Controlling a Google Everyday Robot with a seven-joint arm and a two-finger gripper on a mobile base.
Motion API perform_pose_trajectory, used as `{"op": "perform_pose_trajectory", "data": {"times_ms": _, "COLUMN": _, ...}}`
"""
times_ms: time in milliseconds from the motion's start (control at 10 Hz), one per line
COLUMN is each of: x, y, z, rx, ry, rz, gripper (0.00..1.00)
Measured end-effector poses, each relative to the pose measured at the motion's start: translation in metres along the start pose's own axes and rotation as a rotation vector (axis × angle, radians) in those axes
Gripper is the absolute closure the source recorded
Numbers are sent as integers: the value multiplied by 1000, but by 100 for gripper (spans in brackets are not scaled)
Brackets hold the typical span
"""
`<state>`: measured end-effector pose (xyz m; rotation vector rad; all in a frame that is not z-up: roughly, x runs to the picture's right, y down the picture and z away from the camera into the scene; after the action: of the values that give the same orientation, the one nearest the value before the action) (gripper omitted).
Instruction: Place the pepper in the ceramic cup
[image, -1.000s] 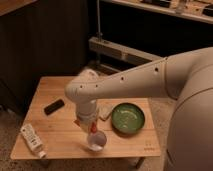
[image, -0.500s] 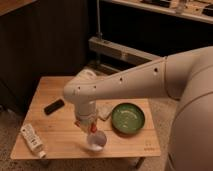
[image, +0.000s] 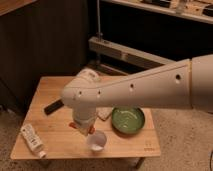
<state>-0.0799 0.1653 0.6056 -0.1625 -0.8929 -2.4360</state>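
Gripper hangs below my smooth white arm, just above and left of the ceramic cup, a small glossy pale round vessel on the wooden table; I cannot tell how its fingers stand. At its tip I see the gripper's own small red-orange parts right over the cup's left rim, with the wider glossy green bowl to the cup's right. Compared with half a second ago, the gripper has risen a little
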Motion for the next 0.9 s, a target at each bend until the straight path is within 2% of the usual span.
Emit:
{"op": "perform_pose_trajectory", "data": {"times_ms": 400, "x": -33, "y": 19, "z": -5, "rx": 43, "ry": 38, "rz": 94, "gripper": 100}}
{"op": "perform_pose_trajectory", "data": {"times_ms": 600, "x": -54, "y": 34, "z": -10, "rx": 86, "ry": 81, "rz": 131, "gripper": 100}}
{"op": "perform_pose_trajectory", "data": {"times_ms": 800, "x": -65, "y": 33, "z": -14, "rx": 96, "ry": 61, "rz": 136, "gripper": 100}}
{"op": "perform_pose_trajectory", "data": {"times_ms": 900, "x": -73, "y": 31, "z": -16, "rx": 103, "ry": 15, "rz": 141, "gripper": 100}}
